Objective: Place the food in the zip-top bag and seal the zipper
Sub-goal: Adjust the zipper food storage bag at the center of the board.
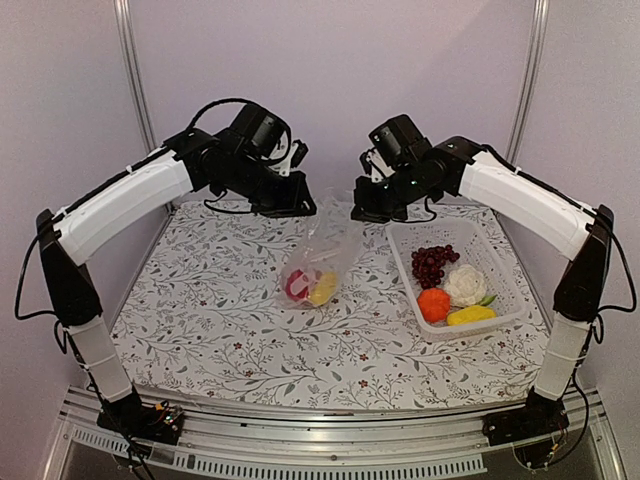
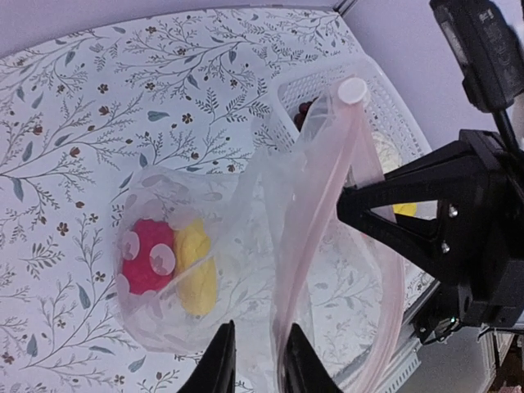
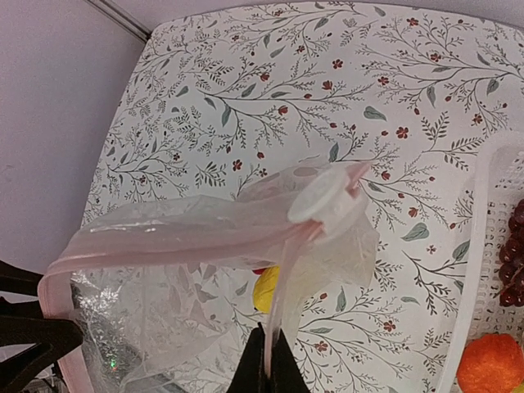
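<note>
The clear zip-top bag (image 1: 326, 250) hangs open between my two grippers above the table. A red pepper (image 2: 146, 255) and a yellow piece (image 2: 196, 266) lie in its bottom. Its pink zipper (image 2: 327, 188) runs up to a round white tab (image 2: 353, 90). My left gripper (image 2: 258, 370) has its fingers apart, with only loose bag film between them and the zipper beside the right finger. My right gripper (image 3: 268, 364) is shut on the zipper (image 3: 188, 237) edge. Dark grapes (image 1: 433, 264), a cauliflower (image 1: 465, 284), an orange fruit (image 1: 433, 304) and a yellow piece (image 1: 470, 315) lie in the basket.
The white mesh basket (image 1: 470, 240) stands on the right side of the flower-patterned cloth (image 1: 200, 310), right beside the bag. A wall with two metal posts closes the back.
</note>
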Robot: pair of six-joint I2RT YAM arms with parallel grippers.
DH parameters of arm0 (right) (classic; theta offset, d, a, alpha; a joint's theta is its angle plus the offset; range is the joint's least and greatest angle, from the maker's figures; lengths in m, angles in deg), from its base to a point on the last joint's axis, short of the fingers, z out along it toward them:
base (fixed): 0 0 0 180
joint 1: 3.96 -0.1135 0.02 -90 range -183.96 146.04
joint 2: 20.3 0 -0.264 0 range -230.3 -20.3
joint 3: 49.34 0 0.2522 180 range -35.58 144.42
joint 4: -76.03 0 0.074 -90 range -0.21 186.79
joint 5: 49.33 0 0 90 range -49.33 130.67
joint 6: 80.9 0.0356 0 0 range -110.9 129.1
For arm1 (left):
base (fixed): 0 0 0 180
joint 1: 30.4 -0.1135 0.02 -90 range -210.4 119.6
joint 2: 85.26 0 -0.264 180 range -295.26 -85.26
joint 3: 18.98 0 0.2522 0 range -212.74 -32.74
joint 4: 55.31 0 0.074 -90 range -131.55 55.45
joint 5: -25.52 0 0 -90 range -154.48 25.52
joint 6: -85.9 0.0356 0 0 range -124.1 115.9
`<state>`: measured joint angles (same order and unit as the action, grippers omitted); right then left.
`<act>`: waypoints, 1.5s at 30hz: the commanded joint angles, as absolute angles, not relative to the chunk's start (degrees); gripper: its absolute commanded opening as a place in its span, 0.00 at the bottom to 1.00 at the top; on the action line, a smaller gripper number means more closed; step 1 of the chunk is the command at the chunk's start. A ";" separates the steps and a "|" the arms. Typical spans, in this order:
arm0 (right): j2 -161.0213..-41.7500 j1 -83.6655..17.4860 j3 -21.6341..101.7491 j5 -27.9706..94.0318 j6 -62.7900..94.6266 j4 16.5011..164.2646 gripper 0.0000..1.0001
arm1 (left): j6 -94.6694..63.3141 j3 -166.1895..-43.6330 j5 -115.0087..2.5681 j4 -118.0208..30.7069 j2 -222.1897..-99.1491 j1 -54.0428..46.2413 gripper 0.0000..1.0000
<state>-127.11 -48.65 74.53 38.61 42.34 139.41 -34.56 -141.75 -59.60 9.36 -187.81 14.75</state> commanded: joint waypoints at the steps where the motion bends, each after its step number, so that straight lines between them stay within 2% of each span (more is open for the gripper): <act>1: -124.30 -49.05 75.82 38.26 43.01 141.03 0.00 | -34.67 -143.24 -57.43 12.52 -187.47 15.60 0.24; 7: -124.35 -49.05 75.69 37.46 42.75 140.86 0.00 | -36.31 -144.45 -53.14 9.25 -189.34 16.29 0.26; 12: -123.64 -49.04 75.60 37.64 42.85 140.64 0.00 | -37.31 -148.01 -53.98 11.31 -192.82 16.28 0.17; 18: -123.36 -49.04 76.32 38.30 42.63 140.61 0.00 | -36.46 -155.19 -53.20 18.43 -197.46 16.31 0.16; 20: -123.68 -49.03 76.65 38.38 42.51 140.86 0.00 | -35.93 -157.06 -53.44 21.22 -198.44 16.41 0.11; 26: -123.93 -48.65 77.76 41.83 42.81 144.73 0.00 | -33.02 -164.16 -61.99 29.76 -200.21 16.36 0.02; 29: -123.97 -47.48 78.11 41.92 43.24 147.55 0.00 | -31.71 -167.63 -68.46 34.00 -201.40 16.29 0.00; 37: -125.14 -47.07 81.90 35.47 43.24 146.65 0.00 | -30.34 -169.15 -69.70 34.54 -202.49 16.23 0.00; 38: -125.45 -47.03 82.49 34.06 42.78 146.00 0.02 | -30.12 -169.37 -70.09 34.49 -202.44 16.16 0.00; 42: -124.80 -45.72 83.95 25.85 43.11 144.03 0.26 | -29.53 -170.19 -71.56 34.40 -201.46 15.02 0.00; 45: -122.42 -42.34 82.70 21.32 45.20 144.10 0.36 | -29.08 -170.19 -74.25 35.00 -199.56 13.25 0.00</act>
